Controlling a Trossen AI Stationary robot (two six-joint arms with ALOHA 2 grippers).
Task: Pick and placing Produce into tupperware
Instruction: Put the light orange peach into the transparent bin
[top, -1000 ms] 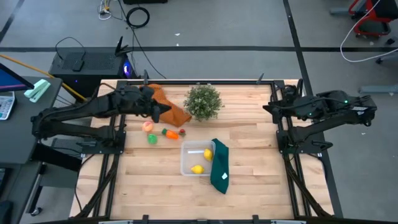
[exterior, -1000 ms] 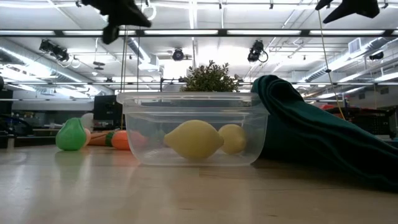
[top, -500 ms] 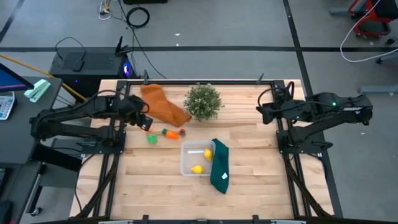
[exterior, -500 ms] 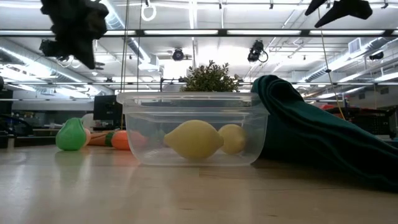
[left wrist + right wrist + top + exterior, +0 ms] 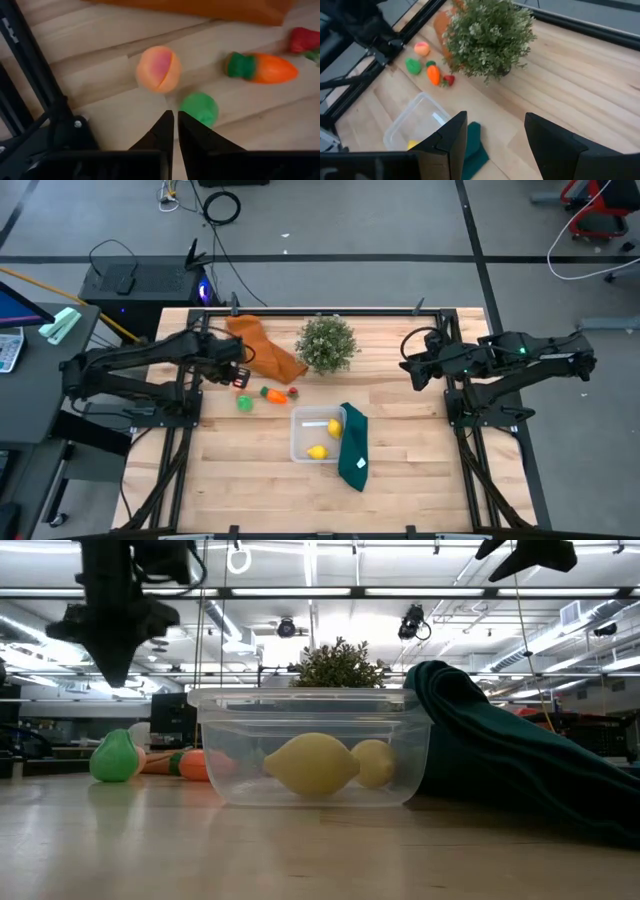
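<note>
Compared with a second ago, the left gripper (image 5: 238, 376) has been drawn back from the crumpled orange cloth (image 5: 262, 350) and lowered over the loose produce at the left side of the wooden bench (image 5: 400, 440); its jaws are seen nearly closed and holding nothing. The right gripper (image 5: 408, 370) has been carried inward past the bench's right edge and hangs high, its jaws parted and empty.

Just ahead of the left gripper's tips, the round pink-and-orange toy peach (image 5: 158, 69) and the small green toy fruit (image 5: 199, 108) lie close together. The orange toy carrot with a green top (image 5: 260, 68) lies just beside them, and the small red toy piece (image 5: 302, 40) is found at the carrot's far end, near the cloth's edge.

The clear, shallow rectangular plastic container (image 5: 300, 436) stands nearer the bench's middle, well apart from that group, with two yellow toy lemons (image 5: 311, 764) inside it. A dark green cloth (image 5: 353, 445) is draped against its right side. The bushy green potted plant (image 5: 326, 344) stands behind the container, between cloth and right gripper.
</note>
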